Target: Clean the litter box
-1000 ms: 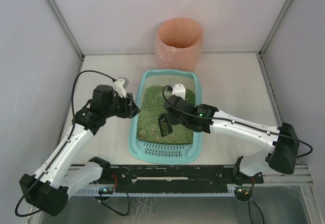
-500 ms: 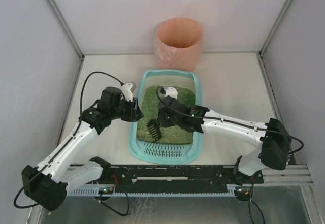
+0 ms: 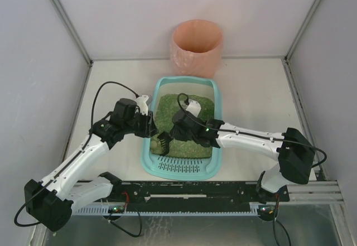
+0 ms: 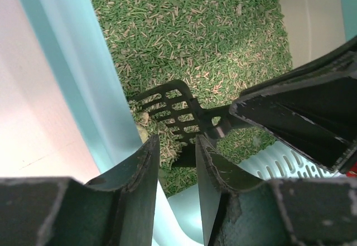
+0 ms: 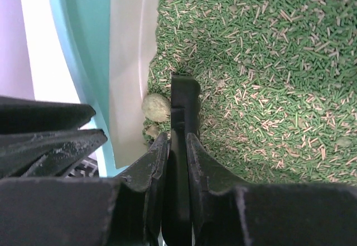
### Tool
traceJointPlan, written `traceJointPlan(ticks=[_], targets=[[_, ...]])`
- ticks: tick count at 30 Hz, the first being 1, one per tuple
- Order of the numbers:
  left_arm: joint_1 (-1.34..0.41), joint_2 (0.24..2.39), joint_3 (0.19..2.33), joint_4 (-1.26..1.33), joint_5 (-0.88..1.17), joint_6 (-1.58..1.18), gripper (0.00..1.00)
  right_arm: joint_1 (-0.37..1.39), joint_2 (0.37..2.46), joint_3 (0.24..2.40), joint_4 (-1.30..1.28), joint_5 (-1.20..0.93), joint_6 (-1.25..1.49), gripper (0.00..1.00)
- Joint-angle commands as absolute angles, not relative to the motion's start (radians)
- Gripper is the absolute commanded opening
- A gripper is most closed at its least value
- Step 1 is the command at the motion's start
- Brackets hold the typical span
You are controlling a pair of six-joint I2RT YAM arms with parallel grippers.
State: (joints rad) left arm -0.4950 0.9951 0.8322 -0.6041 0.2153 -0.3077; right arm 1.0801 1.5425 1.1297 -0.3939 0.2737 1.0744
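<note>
Right gripper (image 5: 177,141) is clamped on the handle of the black slotted scoop (image 5: 184,98), its two fingers pressed against either side of the thin handle. Left gripper (image 4: 176,141) stands narrow, its fingers a small way apart at the left wall of the litter box (image 3: 187,84). The teal rim shows in the gap between them, but whether the pads press on it cannot be told. The litter box lies in the middle of the table (image 3: 262,95), its long sides running from the near edge toward the far edge. Its slotted grate (image 3: 181,168) is at the near end, close to the arms' bases. Green-brown granules (image 5: 268,62) cover the floor of the box beyond the grate. The scoop's slotted head is down in the granules near the box's left wall, toward the grate end, with some granules lying on it. A pale round lump (image 5: 157,106) sits just beside the scoop, between it and the left inner wall. The right arm reaches in across the box's right rim, and the left arm comes in from the table's left side. A round pink-orange bin (image 3: 196,46) stands at the far edge of the table, just past the box's far end.
</note>
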Motion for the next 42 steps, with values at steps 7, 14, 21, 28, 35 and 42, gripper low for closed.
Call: traceJointPlan(ticks=[7, 14, 21, 28, 35, 42], targets=[[-0.520, 0.990, 0.826, -0.595, 0.214, -0.326, 0.36, 1.078, 1.507, 1.024, -0.164, 0.357, 1.314, 0.00], [-0.520, 0.990, 0.836, -0.610, 0.209, -0.312, 0.36, 1.019, 1.476, 0.964, -0.114, 0.415, 1.296, 0.00], [-0.520, 0.984, 0.863, -0.625, 0.199, -0.292, 0.36, 0.967, 1.451, 0.906, -0.009, 0.415, 1.258, 0.00], [-0.518, 0.980, 0.886, -0.631, 0.172, -0.281, 0.39, 0.945, 1.456, 0.898, 0.008, 0.406, 1.226, 0.00], [-0.518, 0.979, 0.871, -0.628, 0.166, -0.293, 0.39, 0.961, 1.467, 0.899, -0.034, 0.373, 1.157, 0.00], [-0.518, 0.998, 0.880, -0.631, 0.182, -0.296, 0.34, 1.021, 1.532, 0.899, 0.024, 0.321, 1.211, 0.00]])
